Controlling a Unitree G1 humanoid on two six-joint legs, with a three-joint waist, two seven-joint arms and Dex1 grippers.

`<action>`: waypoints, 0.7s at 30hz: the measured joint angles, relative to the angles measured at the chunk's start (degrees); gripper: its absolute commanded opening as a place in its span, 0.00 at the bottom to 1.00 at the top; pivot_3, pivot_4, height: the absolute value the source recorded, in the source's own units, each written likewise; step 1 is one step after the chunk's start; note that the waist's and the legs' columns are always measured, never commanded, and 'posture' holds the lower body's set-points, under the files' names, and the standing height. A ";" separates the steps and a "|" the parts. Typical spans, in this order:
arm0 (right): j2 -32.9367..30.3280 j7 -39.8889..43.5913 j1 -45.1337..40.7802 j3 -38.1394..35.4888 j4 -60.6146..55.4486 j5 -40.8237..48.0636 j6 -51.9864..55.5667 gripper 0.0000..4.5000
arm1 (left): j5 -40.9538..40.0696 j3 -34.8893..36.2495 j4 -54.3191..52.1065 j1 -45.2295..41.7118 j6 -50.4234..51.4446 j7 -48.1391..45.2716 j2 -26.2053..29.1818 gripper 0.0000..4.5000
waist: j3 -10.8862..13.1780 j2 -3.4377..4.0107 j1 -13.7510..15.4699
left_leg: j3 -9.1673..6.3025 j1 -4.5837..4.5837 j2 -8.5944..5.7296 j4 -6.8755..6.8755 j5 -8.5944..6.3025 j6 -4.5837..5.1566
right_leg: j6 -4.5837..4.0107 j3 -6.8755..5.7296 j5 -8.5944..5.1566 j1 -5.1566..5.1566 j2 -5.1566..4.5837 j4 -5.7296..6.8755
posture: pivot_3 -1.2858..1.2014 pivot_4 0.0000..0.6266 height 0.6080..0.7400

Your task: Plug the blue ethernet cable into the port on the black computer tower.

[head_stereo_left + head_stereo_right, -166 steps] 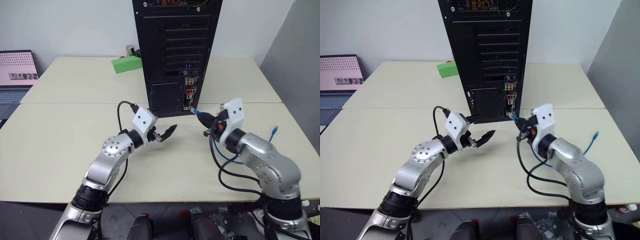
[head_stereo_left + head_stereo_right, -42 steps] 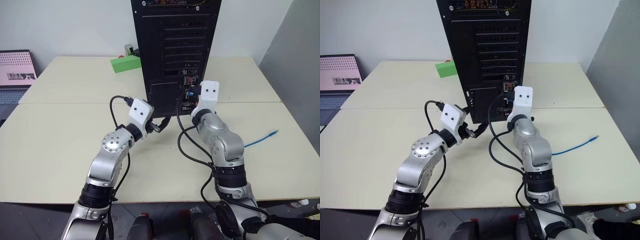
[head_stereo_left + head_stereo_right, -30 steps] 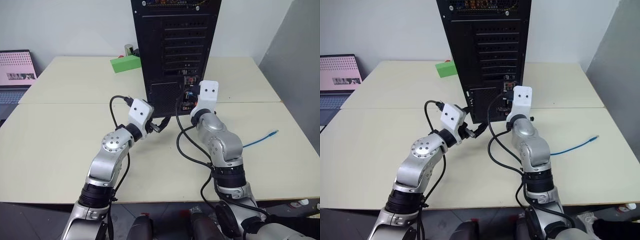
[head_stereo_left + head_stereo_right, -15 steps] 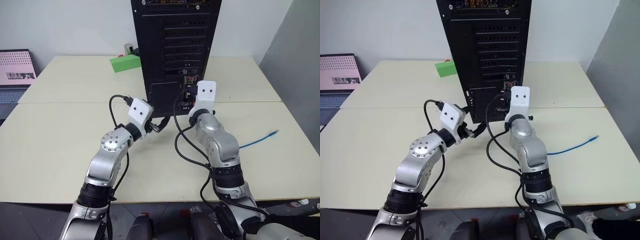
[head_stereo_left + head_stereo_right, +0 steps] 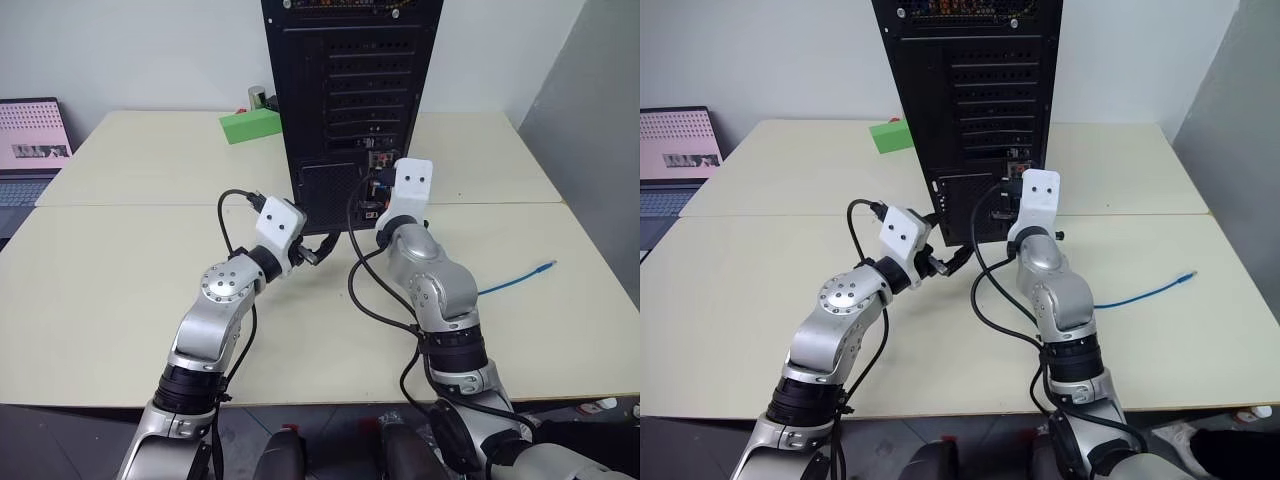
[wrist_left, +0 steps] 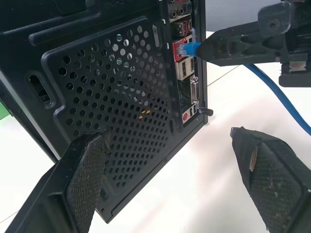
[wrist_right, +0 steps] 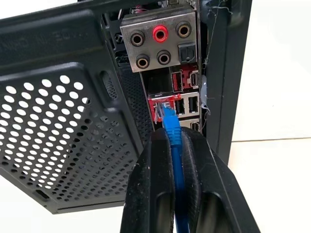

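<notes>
The black computer tower (image 5: pixel 350 110) is cut off at the top edge. The port (image 7: pixel 160 104) is partly covered by the blue ethernet cable's (image 7: pixel 172 136) plug; seating depth cannot be told.

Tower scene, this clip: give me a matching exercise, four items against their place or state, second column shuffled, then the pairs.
Column one:
1. left hand
2. right hand
3. green box
4. laptop

Column two:
A. shut on the blue cable, its plug at a red-framed socket of the black tower
B. at the far left edge of the scene, screen lit
C. open, empty, facing the tower's vent grille
D. on the table behind the tower's left side

Pairs: 1-C, 2-A, 3-D, 4-B
</notes>
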 measured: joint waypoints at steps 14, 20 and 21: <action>0.00 -2.26 -2.28 0.21 3.98 3.59 -1.84 0.00 | 0.53 0.85 0.20 0.00 -0.10 0.22 0.02 0.93 | 0.00 0.00 -0.42 | 0.00 0.01 0.01 0.01 0.00 0.00 | 0.02 0.02 0.02 -0.01 0.02 0.02 | 0.52 0.24 1.00; -0.01 -2.80 -2.87 0.75 5.77 4.19 -3.43 0.00 | 0.73 0.86 0.20 0.00 -0.10 0.22 0.00 0.93 | 0.00 0.00 -0.74 | 0.00 0.02 0.03 0.01 0.01 0.01 | 0.02 0.04 0.05 -0.02 0.05 0.04 | 0.52 0.24 1.00; -0.02 -2.81 -2.87 0.78 5.96 4.24 -3.73 0.00 | 0.74 0.86 0.19 0.00 -0.10 0.22 -0.01 0.93 | 0.00 0.00 -0.75 | 0.00 0.02 0.03 0.01 0.01 0.01 | 0.02 0.04 0.05 -0.02 0.05 0.04 | 0.52 0.24 1.00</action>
